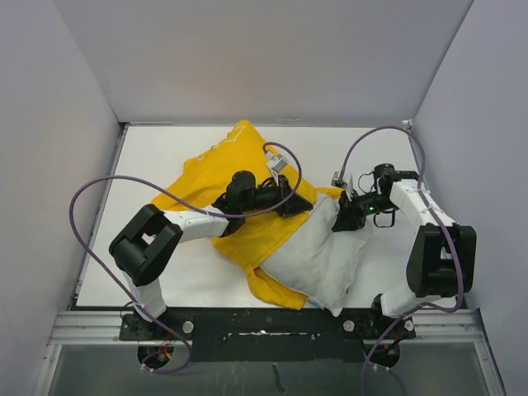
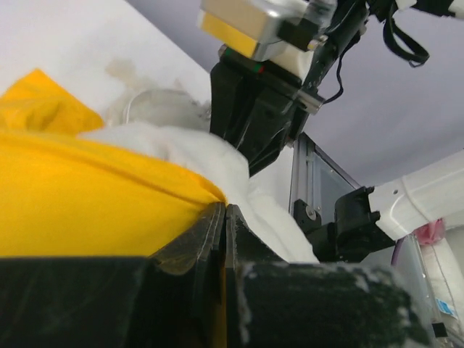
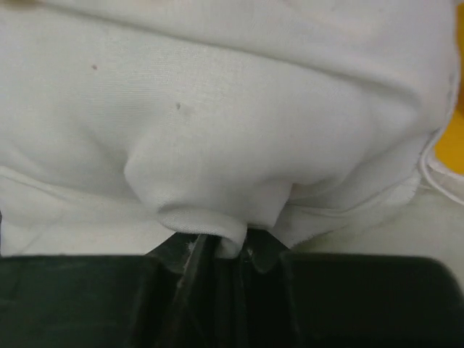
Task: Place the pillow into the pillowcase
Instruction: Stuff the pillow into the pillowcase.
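Observation:
The yellow pillowcase (image 1: 231, 177) lies crumpled across the middle of the table. The white pillow (image 1: 318, 256) lies at its right, its left side over and partly tucked in the yellow cloth. My left gripper (image 1: 293, 202) is shut on the pillowcase's edge beside the pillow's far end. In the left wrist view the jaws (image 2: 225, 210) pinch yellow cloth (image 2: 87, 196), with pillow (image 2: 188, 148) just beyond. My right gripper (image 1: 345, 216) is shut on the pillow's far corner. In the right wrist view a fold of white pillow (image 3: 217, 130) is pinched at the right gripper (image 3: 232, 249).
The white table (image 1: 165, 157) is boxed in by grey walls at the back and on both sides. Purple cables (image 1: 91, 194) loop off both arms. A strip of yellow cloth (image 3: 451, 145) shows at the right of the right wrist view.

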`<state>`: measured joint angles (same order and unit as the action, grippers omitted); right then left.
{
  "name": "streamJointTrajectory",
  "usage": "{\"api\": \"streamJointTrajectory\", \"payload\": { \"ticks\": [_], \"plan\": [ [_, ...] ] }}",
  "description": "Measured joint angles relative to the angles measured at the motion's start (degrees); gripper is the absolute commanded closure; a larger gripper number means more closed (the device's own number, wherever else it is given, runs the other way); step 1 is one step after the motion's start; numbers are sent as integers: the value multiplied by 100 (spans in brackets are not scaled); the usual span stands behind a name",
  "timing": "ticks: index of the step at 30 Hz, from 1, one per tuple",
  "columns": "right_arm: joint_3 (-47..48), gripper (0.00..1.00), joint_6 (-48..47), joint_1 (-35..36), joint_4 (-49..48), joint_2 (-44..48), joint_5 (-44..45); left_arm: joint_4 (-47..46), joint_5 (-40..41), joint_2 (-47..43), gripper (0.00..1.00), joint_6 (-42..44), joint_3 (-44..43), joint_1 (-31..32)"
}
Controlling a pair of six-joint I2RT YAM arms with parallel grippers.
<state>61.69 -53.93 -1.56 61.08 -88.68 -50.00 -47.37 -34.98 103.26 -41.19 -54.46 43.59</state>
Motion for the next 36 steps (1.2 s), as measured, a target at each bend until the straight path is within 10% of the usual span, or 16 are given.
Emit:
{"api": "streamJointTrajectory", "payload": {
  "ticks": [12,20,27,32,36],
  "plan": [
    [1596,100,1311,13,-1650,1110,-389,2533,-173,-61,100,942,-3480,-214],
    [-920,98,1143,37,-2918,1565,-422,1991,-302,-407,100,870,-1626,-142],
    [-984,99,1047,474,-2726,1143,-649,1679,-310,-402,100,581,-802,-116],
    [-339,100,1270,793,-2618,793,-299,2046,-363,-280,100,660,-1600,-216],
    [1180,100,1504,785,-2474,431,107,3165,-503,459,100,890,-3869,-544]
  ]
}}
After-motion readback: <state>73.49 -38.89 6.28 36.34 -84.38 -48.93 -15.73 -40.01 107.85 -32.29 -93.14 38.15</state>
